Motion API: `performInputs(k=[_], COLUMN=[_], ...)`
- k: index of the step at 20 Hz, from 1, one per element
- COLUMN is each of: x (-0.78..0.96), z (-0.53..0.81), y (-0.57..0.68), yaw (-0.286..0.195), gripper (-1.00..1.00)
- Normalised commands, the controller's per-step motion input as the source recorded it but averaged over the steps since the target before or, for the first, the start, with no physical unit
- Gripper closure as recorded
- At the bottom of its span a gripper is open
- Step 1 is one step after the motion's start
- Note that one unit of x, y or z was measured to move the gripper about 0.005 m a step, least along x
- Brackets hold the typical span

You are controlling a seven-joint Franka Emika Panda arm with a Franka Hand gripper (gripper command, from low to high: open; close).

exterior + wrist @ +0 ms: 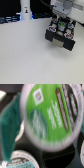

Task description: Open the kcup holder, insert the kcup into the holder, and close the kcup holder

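With the black boxy kcup holder already open, the clenched gripper holds the green-lidded white kcup above its slots; insertion and closing remain.

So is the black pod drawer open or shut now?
Open. The kcup holder has its tray pulled out, round pod slots showing from above, and the kcup above them.

A broad, plain white table carries everything. Directly on it, toward the exterior view's right, rests the kcup holder, a black boxy drawer unit whose round slots face upward. Well apart from that black unit, toward the exterior view's left and farther back, stands a tall white bottle-shaped object, upright near the table's far edge.
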Motion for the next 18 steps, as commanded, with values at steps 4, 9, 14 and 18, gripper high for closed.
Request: performInputs(k=[4,9,14,18], x=[0.17,0.34,0.44,0.46], z=[0.32,0.5,0.44,0.23], y=[0.04,-0.2,-0.42,-0.53], yaw=[0.055,0.064,0.069,0.058], gripper=[-1.0,-1.0,-1.0,-1.0])
